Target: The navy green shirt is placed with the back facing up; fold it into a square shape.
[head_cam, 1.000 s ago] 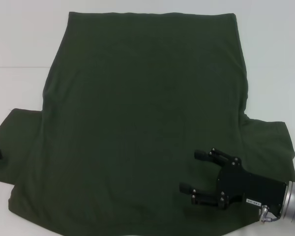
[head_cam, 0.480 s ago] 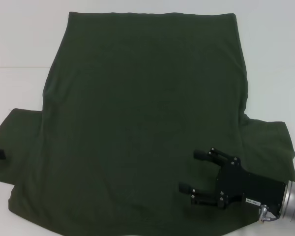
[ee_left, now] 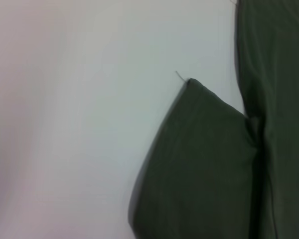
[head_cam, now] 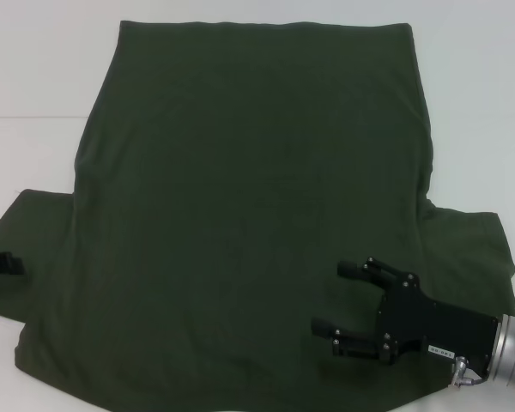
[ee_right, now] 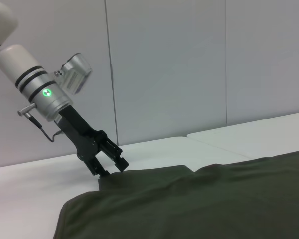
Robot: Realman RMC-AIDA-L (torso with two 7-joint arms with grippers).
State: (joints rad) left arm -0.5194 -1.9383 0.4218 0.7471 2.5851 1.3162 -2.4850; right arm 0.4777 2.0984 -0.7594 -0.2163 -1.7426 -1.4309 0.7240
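While the navy green shirt (head_cam: 249, 215) lay flat, plain side up, on the white desk (head_cam: 34, 77), soft and limp, best pinched at the sleeve edges, the right hand (head_cam: 339, 300) hovered spread above it and the left hand (ee_right: 111, 167), fingers wide apart, met the far sleeve.

The head view looks steeply down from above, with the navy green shirt (head_cam: 249, 215) filling most of the frame and the right gripper (head_cam: 330, 299) at lower right. The left wrist view looks straight down from close by at one sleeve (ee_left: 199, 169) on the white table (ee_left: 79, 119). The right wrist view sits low, looking across the shirt at the left gripper (ee_right: 112, 167) in its left half, by that sleeve.
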